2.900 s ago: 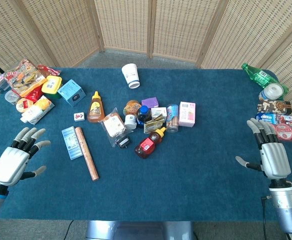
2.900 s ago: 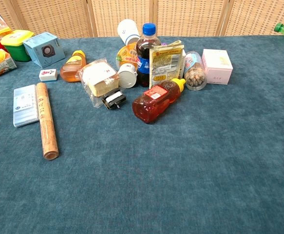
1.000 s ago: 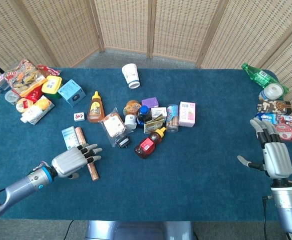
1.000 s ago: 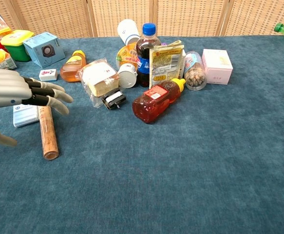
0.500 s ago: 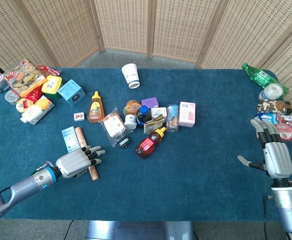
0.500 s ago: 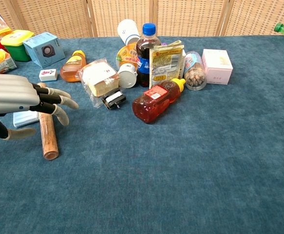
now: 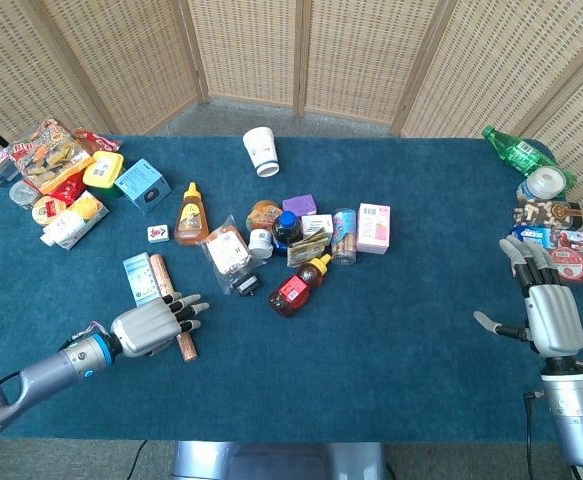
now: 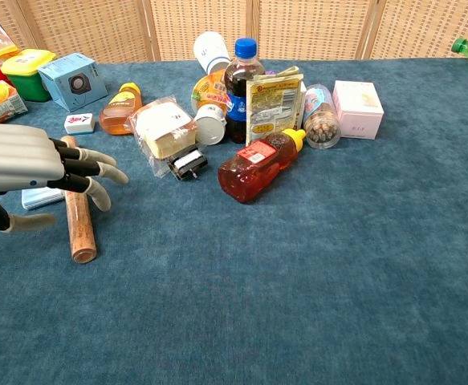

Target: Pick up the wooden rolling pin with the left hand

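Note:
The wooden rolling pin [image 7: 162, 275] [image 8: 79, 220] lies flat on the blue cloth at the front left, its long axis running near to far. My left hand [image 7: 149, 326] [image 8: 33, 166] hovers over the pin's middle, palm down, with its fingers spread across the pin and its thumb on the near-left side. The fingers are apart and do not grip the pin. My right hand [image 7: 546, 310] hovers open at the right edge of the table, far from the pin, and shows only in the head view.
A flat blue-white packet [image 7: 139, 277] lies right beside the pin on its left. A cluster of bottles, jars and boxes [image 7: 291, 240] sits in the middle, with a honey bottle [image 8: 259, 164] nearest. Snack packs [image 7: 56, 180] crowd the far left, more items [image 7: 551, 215] the right edge.
My left hand came in from the table's front left edge to above the pin, sank well down and curled its fingers slightly. The pin and the right hand stayed still.

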